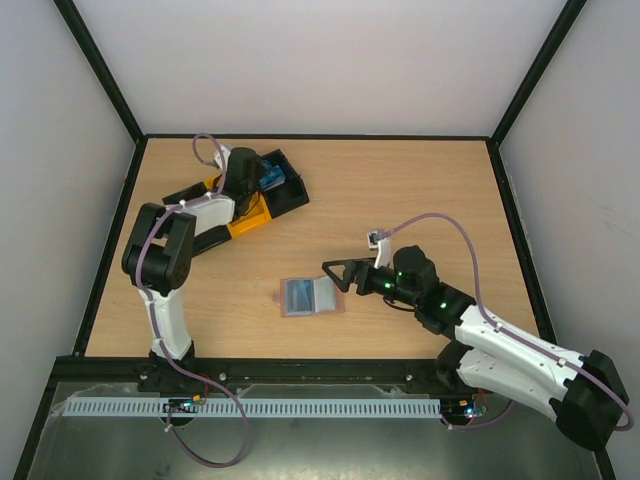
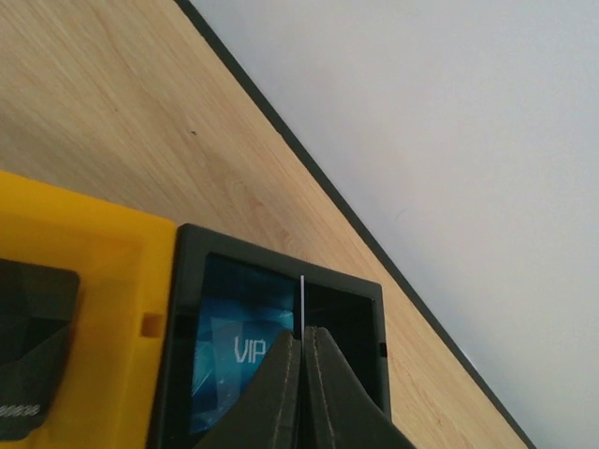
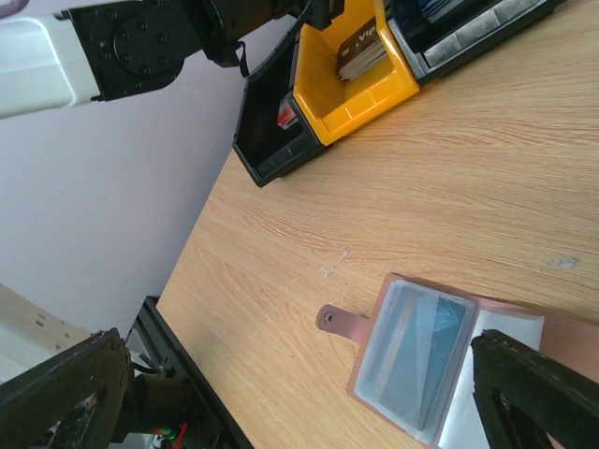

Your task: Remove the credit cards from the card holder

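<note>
Pinching a credit card (image 2: 303,301) edge-on in left gripper (image 2: 302,335) above black bin of tray (image 2: 182,318), presumably for drop; holding right gripper (image 1: 338,278) splayed beside card holder (image 1: 308,296), unfolded mid-table, likely to steady it

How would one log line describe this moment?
left pincer shut on credit card over tray | right pincer open at card holder | holder unfolded

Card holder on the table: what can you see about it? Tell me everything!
The card holder lies open and flat on the wooden table, two blue-grey see-through panels with a pinkish-brown rim and a small snap strap. Something bluish shows inside one pocket. The open right pincer hovers at its edge, not touching it.
</note>
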Available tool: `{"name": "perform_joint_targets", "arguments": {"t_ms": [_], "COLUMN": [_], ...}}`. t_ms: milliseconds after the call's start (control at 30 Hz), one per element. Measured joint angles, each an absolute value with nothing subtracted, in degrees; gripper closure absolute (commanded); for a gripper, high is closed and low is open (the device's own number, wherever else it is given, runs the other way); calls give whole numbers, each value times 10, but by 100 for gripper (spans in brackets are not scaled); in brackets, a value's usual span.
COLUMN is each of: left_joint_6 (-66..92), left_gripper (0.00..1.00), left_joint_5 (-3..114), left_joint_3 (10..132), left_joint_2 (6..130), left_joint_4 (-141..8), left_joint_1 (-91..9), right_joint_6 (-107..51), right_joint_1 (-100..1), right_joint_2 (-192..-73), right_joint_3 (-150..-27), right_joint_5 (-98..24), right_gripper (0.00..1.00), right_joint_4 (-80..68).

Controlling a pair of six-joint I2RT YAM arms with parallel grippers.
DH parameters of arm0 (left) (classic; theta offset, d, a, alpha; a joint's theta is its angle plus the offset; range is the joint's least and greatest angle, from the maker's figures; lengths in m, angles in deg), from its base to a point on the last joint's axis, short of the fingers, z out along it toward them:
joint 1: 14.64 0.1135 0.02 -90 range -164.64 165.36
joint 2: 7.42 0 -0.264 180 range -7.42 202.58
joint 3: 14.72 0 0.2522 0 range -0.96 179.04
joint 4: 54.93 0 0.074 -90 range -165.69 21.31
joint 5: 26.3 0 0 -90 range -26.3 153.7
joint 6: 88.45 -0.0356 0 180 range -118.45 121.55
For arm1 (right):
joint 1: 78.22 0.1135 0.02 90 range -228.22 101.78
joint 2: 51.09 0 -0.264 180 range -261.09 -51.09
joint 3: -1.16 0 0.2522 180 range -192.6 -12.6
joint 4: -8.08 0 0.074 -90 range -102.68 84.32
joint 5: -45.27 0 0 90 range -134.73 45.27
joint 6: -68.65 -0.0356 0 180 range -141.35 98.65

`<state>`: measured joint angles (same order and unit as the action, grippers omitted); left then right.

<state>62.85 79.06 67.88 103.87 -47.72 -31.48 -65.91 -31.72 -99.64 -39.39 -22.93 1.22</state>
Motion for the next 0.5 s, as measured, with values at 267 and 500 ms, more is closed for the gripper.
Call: {"name": "perform_joint_targets", "arguments": {"t_ms": [267, 500], "left_joint_6": [617, 602], "left_gripper": [97, 97], "left_joint_5": [803, 809], "left_joint_3": [712, 734], "left_joint_2": [1078, 1098], "left_joint_4": [-485, -502], "left_joint_1": [-320, -322], "right_joint_6": [-636, -628], "right_joint_1": [-317, -317], "right_joint_2": [-1016, -1020], "right_joint_3": [-405, -413], "right_joint_5": [-238, -241], "right_gripper": [2, 2], "right_joint_4": [-6, -12]}}
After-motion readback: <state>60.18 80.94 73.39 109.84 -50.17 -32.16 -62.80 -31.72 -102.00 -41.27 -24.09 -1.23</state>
